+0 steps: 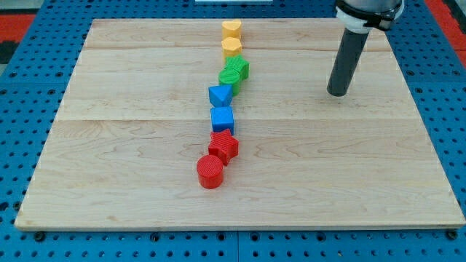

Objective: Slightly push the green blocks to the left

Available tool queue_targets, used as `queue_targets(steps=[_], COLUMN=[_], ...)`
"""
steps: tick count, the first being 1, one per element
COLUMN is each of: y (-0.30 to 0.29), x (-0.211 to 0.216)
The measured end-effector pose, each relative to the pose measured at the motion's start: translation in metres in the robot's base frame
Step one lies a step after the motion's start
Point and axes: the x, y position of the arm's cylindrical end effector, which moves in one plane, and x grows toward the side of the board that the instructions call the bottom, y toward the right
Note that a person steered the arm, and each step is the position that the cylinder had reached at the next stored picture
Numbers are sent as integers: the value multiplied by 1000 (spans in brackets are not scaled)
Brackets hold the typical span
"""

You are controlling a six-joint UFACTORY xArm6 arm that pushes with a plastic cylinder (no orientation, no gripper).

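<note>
Nearest the camera: red cylinder [210,172], bottom of a slanted column of blocks running up the middle of the surface [109,160]. Just above it, touching, a red star-ish block [224,146]. Then a blue cube [222,118], a blue wedge/triangle-ish block [219,94], two green blocks, and two yellow ones at the view's top: lower yellow block [231,48] and upper yellow block [231,30], shapes hard to make out, prob. rounded/hex.

Left part of the surface is bare wood, so there's room for the greens to go that way.

Middle: task things. Lower green block [228,78] and upper green block [238,68] sit pressed together, touching the blue wedge below and close under the lower yellow. Tight packing means a push on the greens could drag neighbours along.

Right: my tip [337,93] rests on the surface well apart from the column, approx. level with the greens and blue wedge. Makes sense: to shove leftward it has to start on the greens' right side. No gripper on this rig, just the rod, so nothing to open or close. No contact yet; I'd judge the push hasn't begun.
</note>
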Motion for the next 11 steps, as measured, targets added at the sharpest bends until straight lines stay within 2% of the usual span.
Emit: queue_targets(steps=[1,2,3,5,6,7,8,10,11], y=[3,-21,-77,-147,-164,-177,-152,-166,-150], x=[-8,-6,-5,-21,-21,-21,-23,-51,-50])
